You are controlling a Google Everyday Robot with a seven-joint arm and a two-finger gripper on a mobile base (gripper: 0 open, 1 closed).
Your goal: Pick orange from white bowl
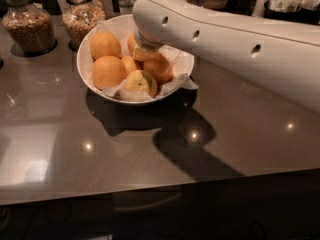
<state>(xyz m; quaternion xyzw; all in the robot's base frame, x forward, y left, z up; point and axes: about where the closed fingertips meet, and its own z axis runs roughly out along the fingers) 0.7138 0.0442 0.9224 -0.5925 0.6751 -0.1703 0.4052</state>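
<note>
The arm [225, 39] enters from the right edge of the frame and runs as a thick white link up and to the left, across the upper half of the picture. Its end bends down over the rear of the bowl [81, 69]. The tool [144, 45] sits at that end, low inside the bowl and just above the fruit. The arm covers most of it, so whether it is apart, together or clamped cannot be told.

The bowl stands on the tabletop [240, 134] in the upper left-centre of the frame and is lined with crumpled paper [183, 80]. The oranges [107, 71] lie inside it:
- Two large ones are at the left, clear of the tool.
- A small one is in the middle.
- One is at the right, directly below and just beside the tool.

A yellowish fruit [141, 82] lies at the front rim. Two jars [29, 26] stand behind the bowl in the upper left corner.
</note>
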